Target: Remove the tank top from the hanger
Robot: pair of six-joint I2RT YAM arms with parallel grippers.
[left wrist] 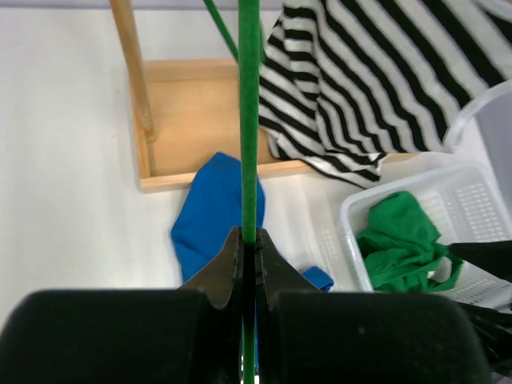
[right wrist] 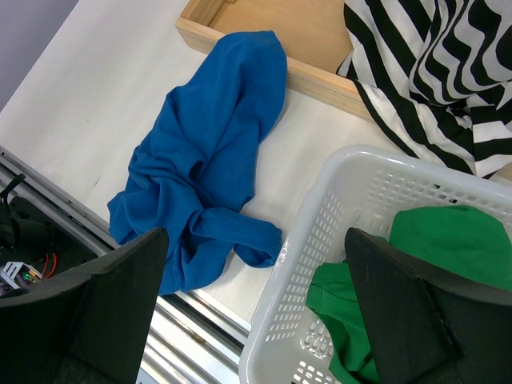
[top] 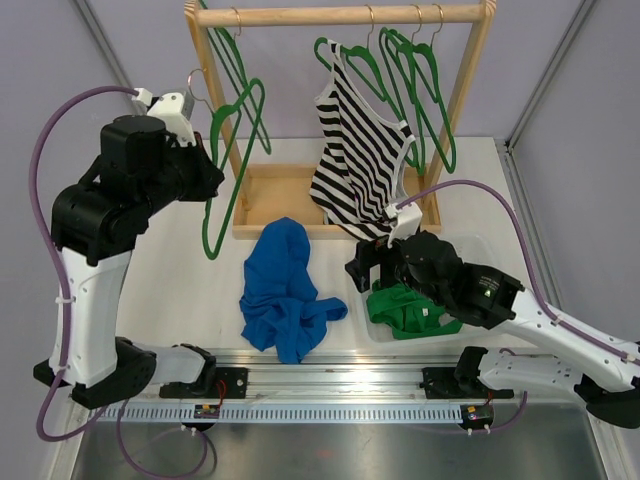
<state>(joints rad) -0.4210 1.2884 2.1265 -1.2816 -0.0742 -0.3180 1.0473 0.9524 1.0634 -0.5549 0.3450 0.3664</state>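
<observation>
Left fingers (left wrist: 249, 250) pinching green hanger (left wrist: 249, 120), blue top (left wrist: 212, 216) on table (left wrist: 64, 200)

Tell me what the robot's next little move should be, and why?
Probably the left gripper should hang the green hanger on the wooden rail. Its jaws are shut on the hanger, which is bare, and the blue tank top lies free on the table. The right gripper is open, empty.

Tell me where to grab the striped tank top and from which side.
Grip the striped tank top at its lower hem, from the near side with the open right gripper. That hem hangs free over the wooden base; its straps loop the green hanger.
</observation>
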